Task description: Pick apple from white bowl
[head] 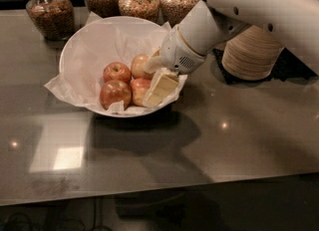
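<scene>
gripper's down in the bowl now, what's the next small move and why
Probably ease the gripper slightly lower around the apple, then grip. The gripper is inside the right side of the bowl, right at that apple. The apple lies on the paper, close against a red apple, so nothing is lifted yet and a deeper seat looks safer.
</scene>
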`<act>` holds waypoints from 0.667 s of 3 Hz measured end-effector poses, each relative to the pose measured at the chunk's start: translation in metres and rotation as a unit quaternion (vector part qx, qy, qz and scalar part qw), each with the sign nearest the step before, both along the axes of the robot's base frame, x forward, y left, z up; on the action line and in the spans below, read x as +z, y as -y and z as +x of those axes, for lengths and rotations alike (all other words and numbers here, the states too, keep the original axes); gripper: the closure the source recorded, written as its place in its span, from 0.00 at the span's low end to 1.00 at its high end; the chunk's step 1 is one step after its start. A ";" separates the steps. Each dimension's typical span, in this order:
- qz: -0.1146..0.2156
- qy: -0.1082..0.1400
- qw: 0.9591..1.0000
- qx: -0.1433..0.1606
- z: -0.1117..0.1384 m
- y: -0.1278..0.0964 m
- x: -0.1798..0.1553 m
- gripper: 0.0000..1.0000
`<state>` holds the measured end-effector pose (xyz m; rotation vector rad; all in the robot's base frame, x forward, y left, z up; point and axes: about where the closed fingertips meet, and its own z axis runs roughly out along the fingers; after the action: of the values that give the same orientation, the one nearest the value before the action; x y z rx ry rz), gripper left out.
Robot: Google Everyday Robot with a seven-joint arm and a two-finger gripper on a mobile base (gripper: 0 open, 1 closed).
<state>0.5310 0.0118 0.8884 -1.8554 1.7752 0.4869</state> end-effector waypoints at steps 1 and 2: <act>-0.014 -0.001 1.000 -0.006 0.001 0.000 -0.014 0.34; -0.026 -0.001 1.000 -0.010 0.002 -0.001 -0.025 0.37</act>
<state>0.5332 0.0130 0.8636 -1.8705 1.8232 0.4397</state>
